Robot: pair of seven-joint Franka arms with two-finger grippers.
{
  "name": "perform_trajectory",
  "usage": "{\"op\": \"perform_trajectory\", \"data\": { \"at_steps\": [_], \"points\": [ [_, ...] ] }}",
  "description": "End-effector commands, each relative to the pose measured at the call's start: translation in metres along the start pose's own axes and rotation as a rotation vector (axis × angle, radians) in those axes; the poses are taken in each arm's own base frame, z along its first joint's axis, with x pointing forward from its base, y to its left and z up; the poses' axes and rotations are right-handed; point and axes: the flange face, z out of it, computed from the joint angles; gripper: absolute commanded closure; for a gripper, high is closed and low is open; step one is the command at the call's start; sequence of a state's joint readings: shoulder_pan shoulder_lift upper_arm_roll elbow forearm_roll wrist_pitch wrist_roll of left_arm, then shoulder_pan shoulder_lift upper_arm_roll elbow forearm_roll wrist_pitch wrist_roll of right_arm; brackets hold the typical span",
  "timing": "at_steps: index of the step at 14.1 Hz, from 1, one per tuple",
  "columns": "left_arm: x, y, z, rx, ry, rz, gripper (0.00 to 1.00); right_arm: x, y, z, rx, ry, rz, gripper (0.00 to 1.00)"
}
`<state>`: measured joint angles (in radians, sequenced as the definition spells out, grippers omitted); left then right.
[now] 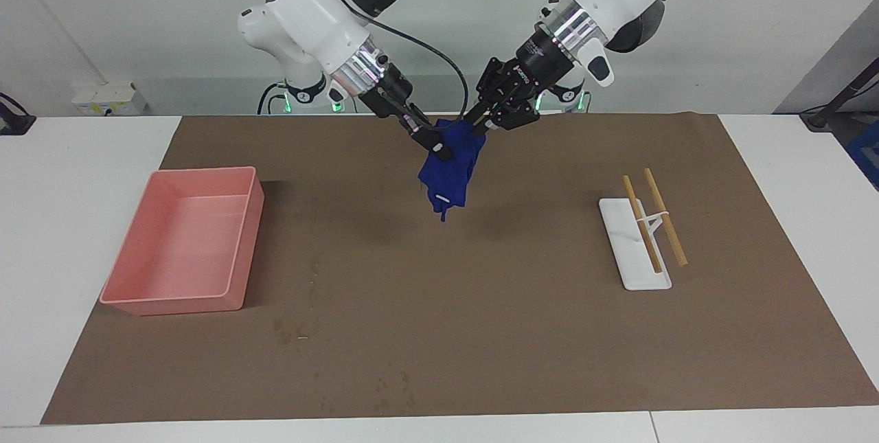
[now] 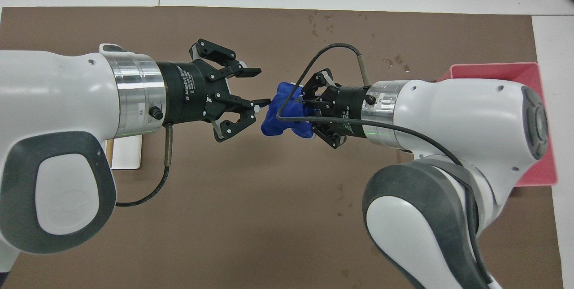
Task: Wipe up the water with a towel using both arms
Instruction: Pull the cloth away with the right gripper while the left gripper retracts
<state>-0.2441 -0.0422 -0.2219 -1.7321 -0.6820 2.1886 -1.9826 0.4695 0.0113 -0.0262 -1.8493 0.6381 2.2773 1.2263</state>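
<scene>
The blue towel hangs bunched in the air over the brown mat, near the robots' end. My right gripper is shut on its top edge; in the overhead view the right gripper grips the towel from the pink tray's end. My left gripper is open right beside the towel, and in the overhead view the left gripper has its jaws spread, one fingertip at the cloth's edge. The water shows as small dark blotches on the mat far from the robots, with more specks.
A pink tray stands toward the right arm's end of the table. A white rack bearing two wooden chopsticks stands toward the left arm's end. The brown mat covers most of the table.
</scene>
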Motion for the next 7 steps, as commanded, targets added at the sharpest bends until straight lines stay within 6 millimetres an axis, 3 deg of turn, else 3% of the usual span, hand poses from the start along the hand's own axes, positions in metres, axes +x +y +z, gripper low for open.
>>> {"op": "perform_trajectory", "data": {
  "at_steps": [1,3,5,7],
  "points": [
    [0.004,0.006,-0.005,-0.078,0.121,0.166,0.0,0.01,0.003,-0.012,-0.051,0.005,-0.148,1.0],
    [0.014,0.008,-0.005,-0.105,0.2,0.351,0.0,0.016,0.011,-0.013,-0.137,0.041,-0.325,1.0],
    [0.043,0.026,-0.014,-0.083,0.244,0.517,0.0,0.027,0.02,-0.017,-0.257,0.1,-0.546,1.0],
    [0.055,0.03,-0.017,-0.039,0.277,0.719,0.0,0.045,0.03,-0.028,-0.35,0.093,-0.725,1.0]
  ]
}}
